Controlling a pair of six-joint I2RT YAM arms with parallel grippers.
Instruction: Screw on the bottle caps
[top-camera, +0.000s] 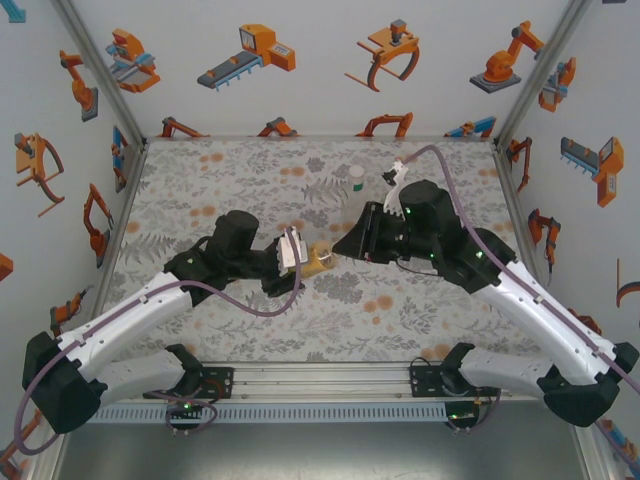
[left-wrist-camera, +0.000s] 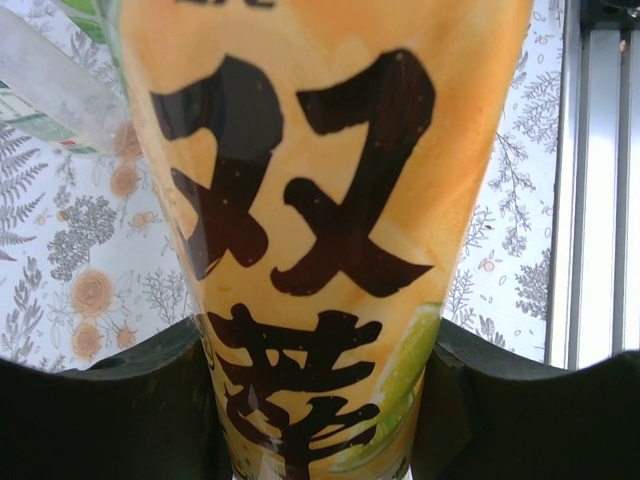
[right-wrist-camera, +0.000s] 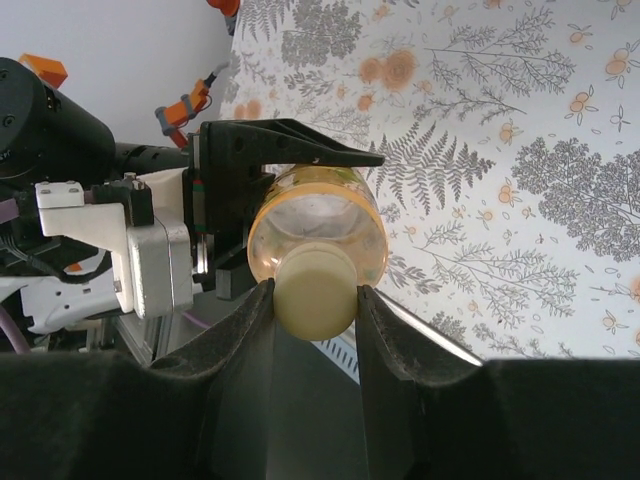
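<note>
My left gripper (left-wrist-camera: 320, 420) was clenched on the orange-labelled bottle (left-wrist-camera: 330, 200), held sideways over the worktop's (top-camera: 200, 320) middle. My right gripper (right-wrist-camera: 315, 310) pinched the pale yellow cap (right-wrist-camera: 315, 285) at its mouth. I judged this cap mid-threading, with the clear bottle (top-camera: 356, 178) behind the grippers left to check.

The orange label (left-wrist-camera: 330, 230) on the bottle (left-wrist-camera: 465, 120) carries large black Chinese characters. A clear 双 stands above a second one, cut off at the lower edge, that looks like 萃. Black strokes at the top edge are cropped and unreadable.
</note>
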